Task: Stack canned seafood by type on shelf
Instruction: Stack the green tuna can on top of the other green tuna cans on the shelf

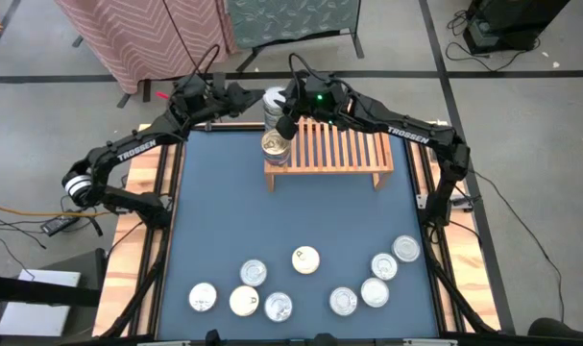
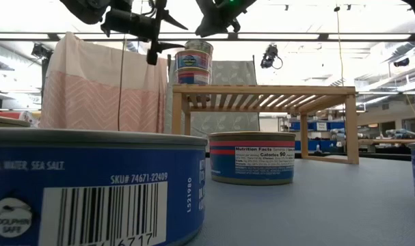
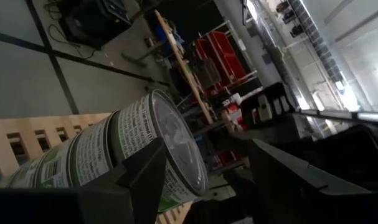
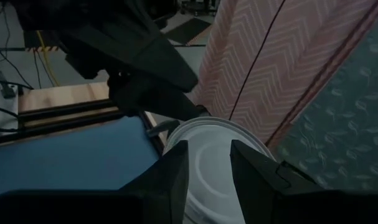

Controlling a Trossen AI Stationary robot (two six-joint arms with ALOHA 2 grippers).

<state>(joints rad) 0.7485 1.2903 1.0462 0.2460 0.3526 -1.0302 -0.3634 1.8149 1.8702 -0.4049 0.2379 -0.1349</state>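
Stacking under way.
Your shelf [image 1: 344, 149] holds two short stacks; nine cans [image 1: 305, 259] wait on the worktop [image 1: 291, 221]. Left pincer [image 1: 283, 123] open beside a stack [image 1: 276, 146]; right pincer [image 1: 277, 96] part open.

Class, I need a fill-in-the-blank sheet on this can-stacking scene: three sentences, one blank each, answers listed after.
1. The wooden shelf stands on a ____ mat.
2. The stacks of cans stand at the shelf's ____ end in the high view.
3. The loose cans still lie ____ the shelf, near the table's front edge.

Missing words: blue; left; off
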